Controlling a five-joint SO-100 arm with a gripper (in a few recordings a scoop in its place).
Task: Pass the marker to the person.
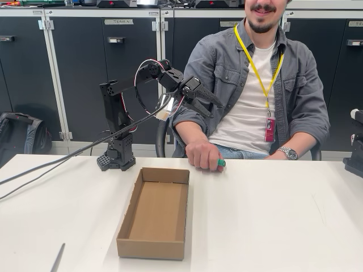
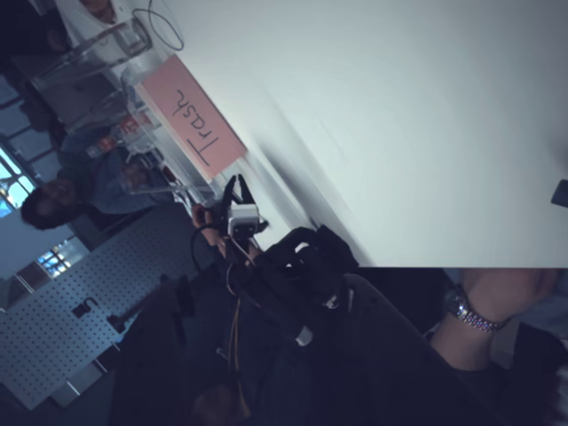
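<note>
The person (image 1: pixel 249 107) sits behind the white table (image 1: pixel 272 221). One hand (image 1: pixel 203 154) rests as a fist on the far table edge and is closed round the marker (image 1: pixel 221 162), of which just the green end sticks out. My black gripper (image 1: pixel 215 110) hangs in the air above that hand, beside the person's sleeve. It is open and holds nothing. In the wrist view the person's other wrist with a silver watch (image 2: pixel 470 312) lies at the table edge.
An open cardboard box (image 1: pixel 156 212) stands in the middle of the table, in front of my arm's base (image 1: pixel 116 158). A cable (image 1: pixel 51 164) runs off to the left. A black device (image 1: pixel 354 158) sits at the right edge. A pink "Trash" sign (image 2: pixel 195 124) shows far off.
</note>
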